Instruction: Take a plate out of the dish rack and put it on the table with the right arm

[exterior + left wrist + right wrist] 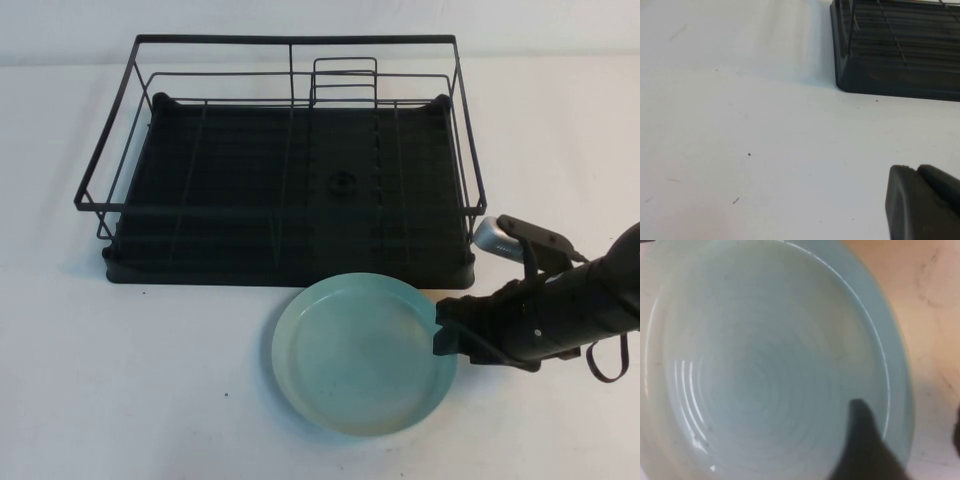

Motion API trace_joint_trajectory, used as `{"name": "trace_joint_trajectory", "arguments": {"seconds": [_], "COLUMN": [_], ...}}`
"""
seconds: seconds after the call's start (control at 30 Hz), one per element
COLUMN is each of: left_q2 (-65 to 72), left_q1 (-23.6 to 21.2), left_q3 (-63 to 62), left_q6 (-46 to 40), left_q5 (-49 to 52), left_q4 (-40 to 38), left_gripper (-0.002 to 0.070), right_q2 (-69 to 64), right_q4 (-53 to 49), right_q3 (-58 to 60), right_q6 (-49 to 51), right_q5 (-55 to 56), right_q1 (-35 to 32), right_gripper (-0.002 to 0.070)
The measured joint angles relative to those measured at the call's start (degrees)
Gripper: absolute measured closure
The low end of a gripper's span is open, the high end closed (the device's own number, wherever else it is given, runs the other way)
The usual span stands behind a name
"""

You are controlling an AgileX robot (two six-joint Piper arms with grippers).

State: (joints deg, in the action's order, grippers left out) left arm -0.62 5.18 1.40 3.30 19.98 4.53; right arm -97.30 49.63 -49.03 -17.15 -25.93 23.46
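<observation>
Left hand (925, 202) cropped at the frame corner, right hand (447, 335) finger spread unclear beside plate (362, 355) rim.

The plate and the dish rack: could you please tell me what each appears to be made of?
The plate, with the right pincer open at its rim: probably glazed ceramic or melamine, glossy with concentric rings. The dish rack: thin black coated wire over a matte ridged tray, likely plastic. Left pincer idles above the table.

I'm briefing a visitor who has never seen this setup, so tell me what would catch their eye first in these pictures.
The pale teal plate stands out first, out of the rack on the white table just in front of it. Behind it sits the big black dish rack, with nothing seen in it. The right gripper is open at the plate's right rim, one of its fingers lying inside the rim; the left gripper shows only in its wrist view, low over bare table near a rack corner.
</observation>
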Motion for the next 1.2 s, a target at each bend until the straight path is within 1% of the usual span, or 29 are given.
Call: {"name": "trace_joint_trajectory", "arguments": {"seconds": [0.03, 0.1, 0.13, 0.2, 0.27, 0.53, 0.6, 0.77, 0.9, 1.0, 1.2], "left_q2": [0.0, 0.0, 0.0, 0.0, 0.0, 0.0, 0.0, 0.0, 0.0, 0.0, 0.0], "left_q1": [0.0, 0.0, 0.0, 0.0, 0.0, 0.0, 0.0, 0.0, 0.0, 0.0, 0.0], "left_q3": [0.0, 0.0, 0.0, 0.0, 0.0, 0.0, 0.0, 0.0, 0.0, 0.0, 0.0], "left_q6": [0.0, 0.0, 0.0, 0.0, 0.0, 0.0, 0.0, 0.0, 0.0, 0.0, 0.0], "left_q5": [0.0, 0.0, 0.0, 0.0, 0.0, 0.0, 0.0, 0.0, 0.0, 0.0, 0.0], "left_q4": [0.0, 0.0, 0.0, 0.0, 0.0, 0.0, 0.0, 0.0, 0.0, 0.0, 0.0], "left_gripper": [0.0679, 0.0679, 0.0679, 0.0679, 0.0679, 0.0679, 0.0679, 0.0679, 0.0679, 0.0679, 0.0679], "right_q2": [0.0, 0.3, 0.9, 2.5, 5.0, 19.6, 24.0, 35.2, 44.2, 50.2, 56.2], "right_q4": [0.0, 0.0, 0.0, -0.1, -1.0, -8.8, -10.4, -13.0, -14.8, -16.4, -24.8], "right_q3": [0.0, 0.0, 0.0, 0.0, 0.0, 0.0, 0.0, 1.0, 1.7, 1.7, 1.7], "right_q6": [0.0, 0.0, 0.0, 0.0, 0.0, 0.0, 0.0, 0.0, 0.0, -0.1, -0.1], "right_q5": [0.0, 0.0, -0.1, -1.1, -2.7, -13.1, -15.8, -20.2, -29.3, -33.5, -37.3], "right_q1": [0.0, 0.0, -0.1, -0.3, -0.4, -0.5, -0.5, -0.5, -0.5, -0.5, -0.5], "right_gripper": [0.031, 0.0257, 0.0244, 0.0251, 0.0295, 0.0626, 0.0662, 0.0688, 0.0692, 0.0694, 0.0694]}}
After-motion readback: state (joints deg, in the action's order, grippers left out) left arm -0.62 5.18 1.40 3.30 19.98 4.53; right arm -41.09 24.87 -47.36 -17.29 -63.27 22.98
